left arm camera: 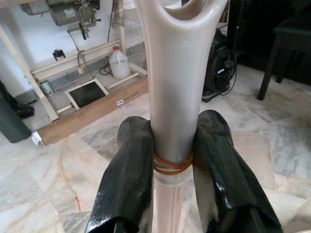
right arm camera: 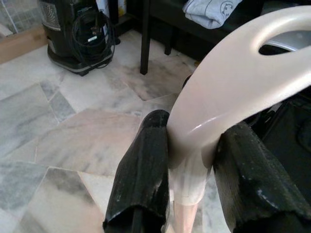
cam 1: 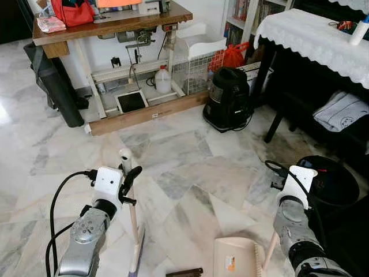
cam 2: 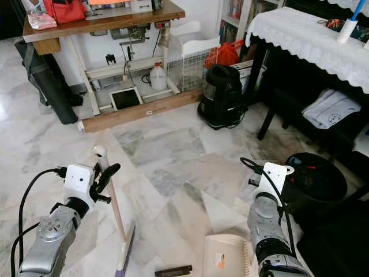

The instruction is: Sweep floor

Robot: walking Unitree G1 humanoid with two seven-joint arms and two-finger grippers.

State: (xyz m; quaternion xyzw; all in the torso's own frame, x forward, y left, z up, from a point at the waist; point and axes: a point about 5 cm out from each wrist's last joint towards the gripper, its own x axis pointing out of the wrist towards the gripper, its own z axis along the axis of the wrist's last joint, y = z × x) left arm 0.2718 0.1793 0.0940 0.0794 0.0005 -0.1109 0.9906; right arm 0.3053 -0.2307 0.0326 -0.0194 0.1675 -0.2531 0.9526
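My left gripper [left arm camera: 175, 141] is shut on the cream handle of a broom [left arm camera: 175, 73], just above a brown rubber band. The broom [cam 1: 131, 214] stands nearly upright at the lower left, with its purple bristle head [cam 1: 136, 255] on the marble floor. A cream dustpan [cam 1: 235, 257] lies on the floor to the right of it, its wooden handle [cam 1: 270, 251] rising beside my right arm. My right gripper [right arm camera: 194, 145] is shut on the looped cream top of that dustpan handle [right arm camera: 228, 87]. A dark brown stick-like piece [cam 1: 184, 272] lies on the floor between broom and dustpan.
A black vacuum cleaner [cam 1: 229, 98] stands ahead, with a white wire cage [cam 1: 193, 69] behind it. At the back is a wooden worktable [cam 1: 109, 26] with a jug and clutter underneath. A lace-covered table [cam 1: 317, 34] and a black bin [cam 1: 330, 180] are on the right.
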